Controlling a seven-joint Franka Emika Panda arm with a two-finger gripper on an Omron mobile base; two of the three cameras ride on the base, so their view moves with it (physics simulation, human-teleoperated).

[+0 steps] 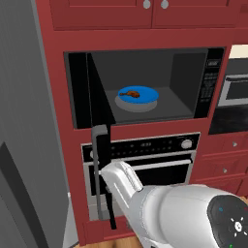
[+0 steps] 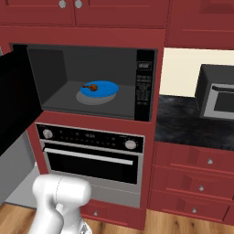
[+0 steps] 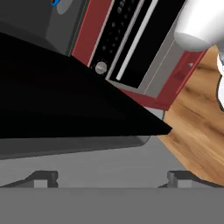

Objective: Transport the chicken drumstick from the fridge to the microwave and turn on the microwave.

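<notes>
The two-finger tool (image 3: 111, 179) stands with its jaws spread wide; its two small dark fingertips (image 3: 43, 177) rise far apart at the bottom of the hand view, with nothing between them. It grips nothing. Right in front of it lies the broad black face of the microwave's open door (image 3: 65, 105), seen edge-on and close; whether the tips touch that door cannot be told.

The wide black built-in microwave (image 1: 193, 87), framed by red cabinetry, stands open, its dark door (image 1: 99, 97) swung out to the left with the grey vertical handle (image 1: 100, 169) hanging below. Inside, the small reddish-brown chicken drumstick (image 1: 131, 94) lies on a round blue plate (image 1: 145, 97) that rests on a grey turntable in the middle of the cavity. The button panel (image 2: 144, 89) runs down the microwave's right side; it bears small pale marks and a label at the top, too small to read.

Below sits a silver-black oven (image 2: 91, 160) with round knobs and a horizontal handle; its dark control strip shows tiny marks, also unreadable. The tall plain grey fridge (image 1: 24, 121) rises at the left edge of the left base view. To the right, a second small grey appliance (image 2: 217, 93) stands on a dark speckled counter (image 2: 183, 123)
</notes>
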